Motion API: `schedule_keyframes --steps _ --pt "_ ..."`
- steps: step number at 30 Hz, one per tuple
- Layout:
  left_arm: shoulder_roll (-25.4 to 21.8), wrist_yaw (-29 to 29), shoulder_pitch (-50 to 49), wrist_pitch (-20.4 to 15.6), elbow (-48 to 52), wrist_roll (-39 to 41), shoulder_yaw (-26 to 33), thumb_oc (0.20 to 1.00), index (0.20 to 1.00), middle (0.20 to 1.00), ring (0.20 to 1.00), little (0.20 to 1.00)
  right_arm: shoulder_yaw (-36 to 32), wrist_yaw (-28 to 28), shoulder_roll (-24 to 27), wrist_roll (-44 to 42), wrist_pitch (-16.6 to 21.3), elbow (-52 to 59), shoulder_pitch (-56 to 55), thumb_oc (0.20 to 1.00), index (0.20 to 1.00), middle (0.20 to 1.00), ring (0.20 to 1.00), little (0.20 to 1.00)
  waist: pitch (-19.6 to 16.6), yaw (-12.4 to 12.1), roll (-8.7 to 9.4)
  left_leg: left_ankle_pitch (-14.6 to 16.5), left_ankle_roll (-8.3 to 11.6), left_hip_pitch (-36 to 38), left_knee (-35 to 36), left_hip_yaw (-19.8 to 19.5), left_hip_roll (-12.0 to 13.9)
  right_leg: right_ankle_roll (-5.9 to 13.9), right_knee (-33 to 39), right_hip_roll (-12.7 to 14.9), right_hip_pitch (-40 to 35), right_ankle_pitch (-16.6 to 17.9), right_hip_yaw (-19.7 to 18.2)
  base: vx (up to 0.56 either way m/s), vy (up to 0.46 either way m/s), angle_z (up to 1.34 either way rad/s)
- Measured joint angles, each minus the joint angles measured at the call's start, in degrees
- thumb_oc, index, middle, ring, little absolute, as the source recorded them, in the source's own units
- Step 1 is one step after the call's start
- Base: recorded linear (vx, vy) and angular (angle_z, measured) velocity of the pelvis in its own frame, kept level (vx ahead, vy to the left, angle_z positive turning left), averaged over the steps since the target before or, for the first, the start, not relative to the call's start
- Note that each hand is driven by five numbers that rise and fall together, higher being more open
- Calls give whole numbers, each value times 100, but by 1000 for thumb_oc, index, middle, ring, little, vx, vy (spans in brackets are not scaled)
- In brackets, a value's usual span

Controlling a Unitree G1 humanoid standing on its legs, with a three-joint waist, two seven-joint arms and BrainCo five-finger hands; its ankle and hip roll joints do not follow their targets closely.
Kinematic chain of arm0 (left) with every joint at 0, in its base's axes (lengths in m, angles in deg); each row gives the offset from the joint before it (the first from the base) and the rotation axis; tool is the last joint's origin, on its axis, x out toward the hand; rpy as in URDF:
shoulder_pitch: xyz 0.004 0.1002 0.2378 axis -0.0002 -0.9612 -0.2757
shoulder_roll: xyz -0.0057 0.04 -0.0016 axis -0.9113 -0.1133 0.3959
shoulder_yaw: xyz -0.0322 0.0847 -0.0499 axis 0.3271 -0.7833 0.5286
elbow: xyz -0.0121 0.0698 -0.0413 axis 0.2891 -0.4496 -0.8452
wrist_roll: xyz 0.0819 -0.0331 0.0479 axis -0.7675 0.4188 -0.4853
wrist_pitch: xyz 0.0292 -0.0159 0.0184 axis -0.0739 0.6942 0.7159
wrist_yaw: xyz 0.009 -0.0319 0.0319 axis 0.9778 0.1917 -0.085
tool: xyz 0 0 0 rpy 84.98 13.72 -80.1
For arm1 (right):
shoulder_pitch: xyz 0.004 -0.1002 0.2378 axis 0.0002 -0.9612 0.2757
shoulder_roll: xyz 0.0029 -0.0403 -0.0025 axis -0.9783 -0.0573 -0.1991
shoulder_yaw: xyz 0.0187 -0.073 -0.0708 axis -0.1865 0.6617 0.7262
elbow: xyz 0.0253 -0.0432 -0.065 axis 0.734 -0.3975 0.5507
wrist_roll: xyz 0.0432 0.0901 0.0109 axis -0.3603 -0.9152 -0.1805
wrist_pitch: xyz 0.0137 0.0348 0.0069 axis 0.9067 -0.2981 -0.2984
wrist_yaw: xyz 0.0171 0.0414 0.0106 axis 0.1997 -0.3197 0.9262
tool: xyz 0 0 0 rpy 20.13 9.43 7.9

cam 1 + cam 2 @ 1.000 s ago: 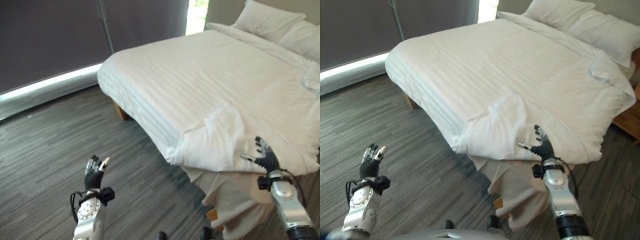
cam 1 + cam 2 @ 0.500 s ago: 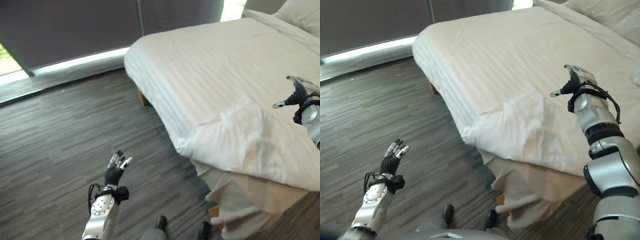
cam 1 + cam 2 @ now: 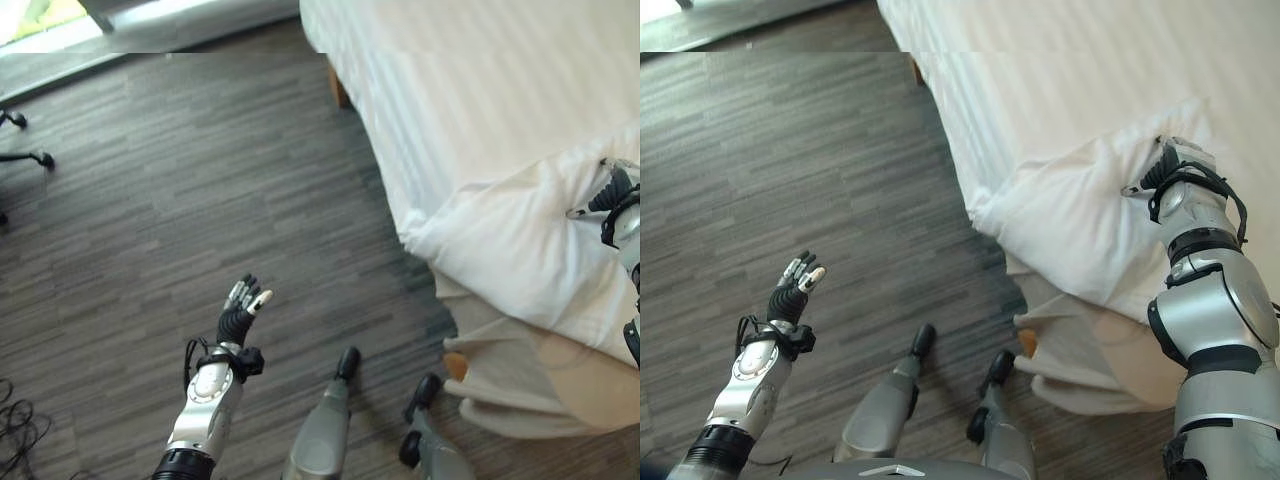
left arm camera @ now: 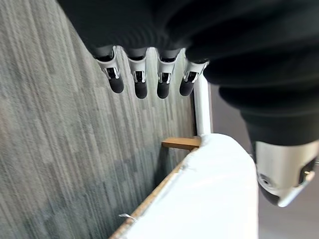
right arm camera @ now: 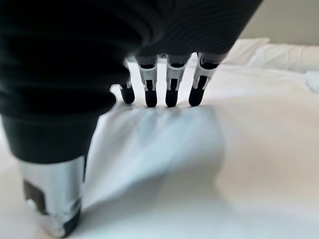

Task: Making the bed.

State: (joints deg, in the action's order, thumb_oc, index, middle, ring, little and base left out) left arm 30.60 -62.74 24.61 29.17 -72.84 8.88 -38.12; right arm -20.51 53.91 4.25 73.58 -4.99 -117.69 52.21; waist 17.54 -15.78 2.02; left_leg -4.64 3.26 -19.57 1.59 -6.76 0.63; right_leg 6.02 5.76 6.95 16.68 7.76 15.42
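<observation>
A bed with a white duvet [image 3: 470, 90] takes the upper right of the eye views. The duvet's corner [image 3: 1080, 215] is folded back into a bulging flap at the bed's near edge, and a beige sheet [image 3: 520, 375] hangs below it toward the floor. My right hand [image 3: 1170, 165] rests over the top of that flap with fingers [image 5: 172, 84] straight, touching the white cloth, curled round nothing. My left hand [image 3: 240, 310] is raised over the grey floor to the left of the bed, open and empty, its fingers [image 4: 149, 82] straight.
Grey wood-look floor [image 3: 150, 200] spreads left of the bed. A wooden bed leg [image 3: 338, 92] shows under the far corner. Dark chair legs [image 3: 20, 150] stand at the left edge. White pillows [image 5: 279, 52] lie at the bed's head in the right wrist view.
The camera has tipped down and left, so the bed slid to the upper right. My right hand came down from above the duvet onto the folded flap. The left hand keeps its raised pose.
</observation>
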Motion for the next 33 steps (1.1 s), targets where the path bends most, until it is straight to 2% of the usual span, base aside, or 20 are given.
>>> schedule_keyframes --steps 2,9,10,11,16,20,22,25,26,27,29,30,32,33 --pt "18 -55 49 1 -5 0 -48 1000 1000 1000 1000 1000 -67 -160 27 -1 -12 47 119 1000 1000 1000 1000 1000 192 35 -47 -1 1 -48 -12 22 5 -11 -1 0 51 18 -22 -12 31 -6" --pt "116 -124 554 -5 -26 -1 -162 1000 1000 1000 1000 1000 -199 -144 -114 40 28 48 161 1000 1000 1000 1000 1000 206 129 -38 1 3 -20 10 146 4 -10 0 27 95 34 -162 5 27 -7" --pt "117 -129 606 -5 -27 -1 -163 1000 1000 1000 1000 1000 -276 -137 -109 43 32 47 172 768 768 768 768 768 203 142 -43 1 3 -17 9 156 0 -12 0 28 97 43 -178 28 45 -8" --pt "116 -137 635 -5 -27 -2 -163 1000 1000 1000 1000 1000 -344 -116 -103 43 32 44 173 200 200 200 200 200 200 141 -48 1 3 -11 6 164 -1 -12 0 30 96 49 -190 20 22 -5" --pt "117 -182 854 -10 -30 -3 -165 1000 1000 1000 1000 1000 -337 5 -77 -8 32 104 222 200 200 200 200 200 178 184 -66 1 2 119 9 211 0 -23 0 29 -5 69 -240 14 31 -5" --pt "155 -350 829 -29 -38 -15 -130 1000 1000 1000 1000 1000 -383 16 153 -408 96 1821 -403 200 200 200 200 200 153 477 -16 4 -2 229 26 324 -19 5 -2 18 -55 101 -350 17 19 -11" --pt "201 -382 796 -29 -37 -16 -86 1000 1000 1000 1000 1000 -597 81 233 -457 159 2722 -1279 200 200 200 200 200 113 605 82 20 -22 336 36 410 -8 4 -2 9 -124 103 -429 36 6 -15" --pt "199 -401 647 -29 -36 -22 171 1000 1000 1000 1000 1000 -1405 157 223 -632 240 3946 -2898 200 200 200 200 200 77 865 183 71 -39 628 91 528 5 6 -3 -7 -312 101 -552 63 24 -22" --pt "221 -391 615 -20 -2 -30 247 1000 1000 1000 1000 1000 -1945 237 211 -645 234 4448 -3543 200 200 200 200 200 77 872 191 79 -41 697 115 555 10 14 -2 -11 -369 93 -579 81 33 -26" --pt "216 -413 403 -39 109 -47 574 1000 1000 1000 1000 1000 -2399 273 166 -700 321 4981 -4375 200 200 200 200 200 17 974 266 90 -47 829 179 622 14 19 -2 0 -429 81 -655 77 33 -32" --pt "188 -431 309 -16 69 -49 780 1000 1000 1000 1000 1000 -3120 351 -55 -750 406 5059 -5321 200 200 200 200 200 -25 1133 325 114 -55 1001 236 703 15 55 -1 -8 -540 52 -727 86 31 -21" --pt "183 -434 197 -18 68 -48 990 1000 1000 1000 1000 1000 -3561 386 -426 -872 411 5024 -6031 200 200 200 200 200 -156 1203 409 147 -71 1116 240 755 22 51 0 18 -633 17 -771 59 10 -12" --pt "167 -488 20 -21 5 -48 1089 1000 1000 1000 1000 1000 -3528 438 -740 -947 412 4858 -6544 200 200 200 200 200 -369 1296 458 225 -76 1188 259 781 25 68 3 24 -673 -32 -820 69 28 -17" --pt "189 -490 -32 -12 -64 -51 1074 1000 1000 1000 1000 1000 -3491 495 -1055 -954 405 4708 -6759 200 200 200 200 200 -501 1434 481 234 -94 1232 297 791 9 51 4 44 -690 -75 -831 89 35 -8"
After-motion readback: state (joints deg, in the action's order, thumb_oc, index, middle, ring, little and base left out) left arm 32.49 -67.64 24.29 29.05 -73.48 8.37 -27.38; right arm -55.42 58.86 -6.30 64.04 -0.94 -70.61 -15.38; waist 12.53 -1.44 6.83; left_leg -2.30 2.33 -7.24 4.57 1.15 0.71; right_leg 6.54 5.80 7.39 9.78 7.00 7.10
